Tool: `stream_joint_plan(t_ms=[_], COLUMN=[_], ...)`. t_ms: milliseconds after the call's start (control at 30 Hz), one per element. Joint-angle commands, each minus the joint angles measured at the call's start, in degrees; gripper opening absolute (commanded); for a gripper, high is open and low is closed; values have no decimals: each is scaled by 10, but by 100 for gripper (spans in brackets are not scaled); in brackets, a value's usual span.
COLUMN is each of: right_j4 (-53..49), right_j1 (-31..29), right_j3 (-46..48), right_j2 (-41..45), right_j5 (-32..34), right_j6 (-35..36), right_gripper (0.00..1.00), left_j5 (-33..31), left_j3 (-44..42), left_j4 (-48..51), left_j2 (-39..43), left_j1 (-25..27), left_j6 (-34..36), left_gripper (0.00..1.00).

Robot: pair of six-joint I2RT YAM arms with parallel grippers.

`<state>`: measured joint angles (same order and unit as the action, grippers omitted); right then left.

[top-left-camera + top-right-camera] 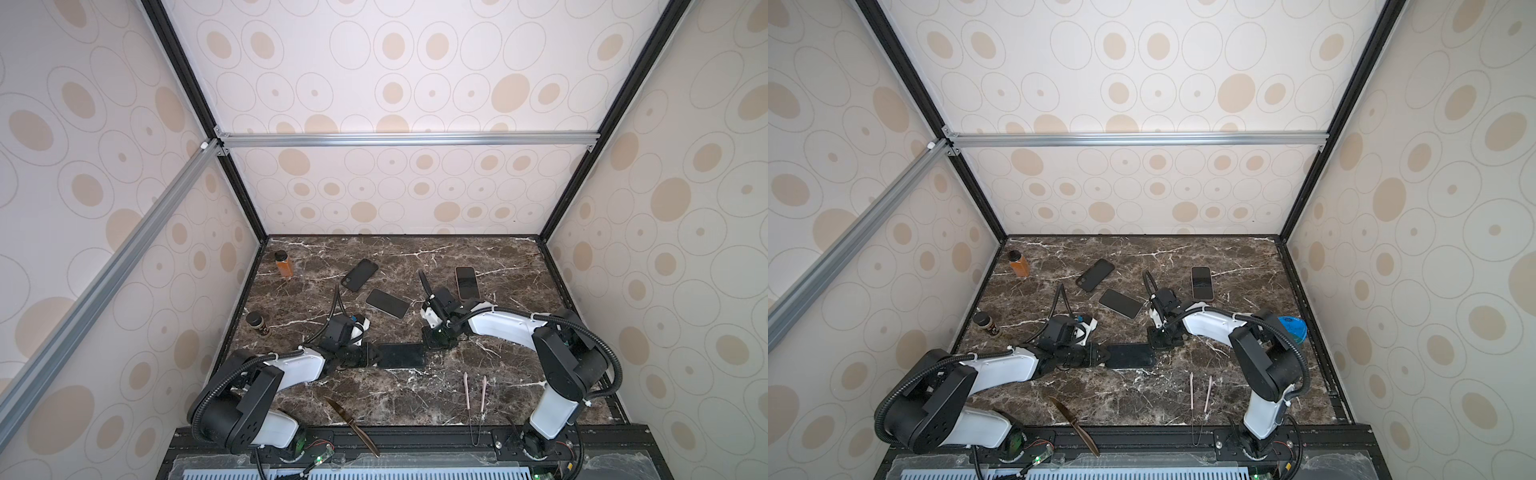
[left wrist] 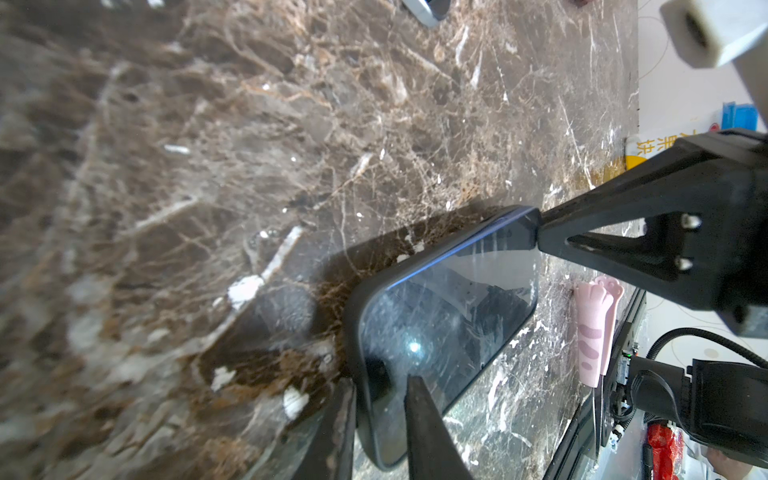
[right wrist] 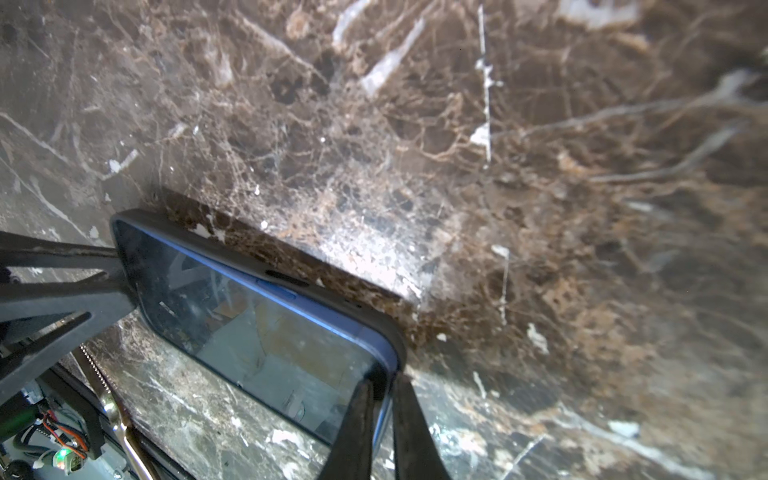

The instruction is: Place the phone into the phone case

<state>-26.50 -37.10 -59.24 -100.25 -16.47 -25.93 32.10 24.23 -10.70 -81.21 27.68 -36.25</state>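
Observation:
A blue-edged phone (image 1: 405, 356) (image 1: 1131, 356) with a dark screen lies in a black phone case (image 2: 353, 316) at mid-table, near the front. In the right wrist view its blue edge shows just inside the case rim (image 3: 199, 243) along one long side. My left gripper (image 1: 376, 355) (image 2: 382, 386) is shut on the left end, one finger under the case and one on the screen (image 2: 453, 316). My right gripper (image 1: 428, 343) (image 3: 384, 384) is shut on the far right corner of the phone (image 3: 266, 332).
Further back lie a dark phone (image 1: 387, 303), a pink-edged phone (image 1: 467, 282) and a black case (image 1: 359, 275). Two small bottles (image 1: 284, 264) (image 1: 258, 323) stand at the left. A knife (image 1: 352, 426) and pink-tipped tongs (image 1: 476, 399) lie by the front edge.

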Motion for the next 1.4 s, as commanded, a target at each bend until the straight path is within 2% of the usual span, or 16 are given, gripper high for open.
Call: stream_joint_plan(t_ms=[0,300,600,1067,1367], right_j4=[0,3,-10,-83,-95], right_j1=[-2,-1,-3,-55,-83], right_j3=[-11,-15,-29,-85,-99], right_j2=[-9,-19,-72,-178,-237], right_j5=[18,11,17,107,142], right_j6=[8,12,16,17,2], right_gripper=[13,13,13,13,13], left_j5=[8,6,-2,-7,-16], left_j3=[0,0,5,19,13], left_j4=[-9,-13,-10,-16,-9], left_j2=[-5,-11,-12,-32,-21], left_j1=[2,2,2,2,3], left_j6=[1,3,7,7,9], left_gripper=[23,23,22,21,21])
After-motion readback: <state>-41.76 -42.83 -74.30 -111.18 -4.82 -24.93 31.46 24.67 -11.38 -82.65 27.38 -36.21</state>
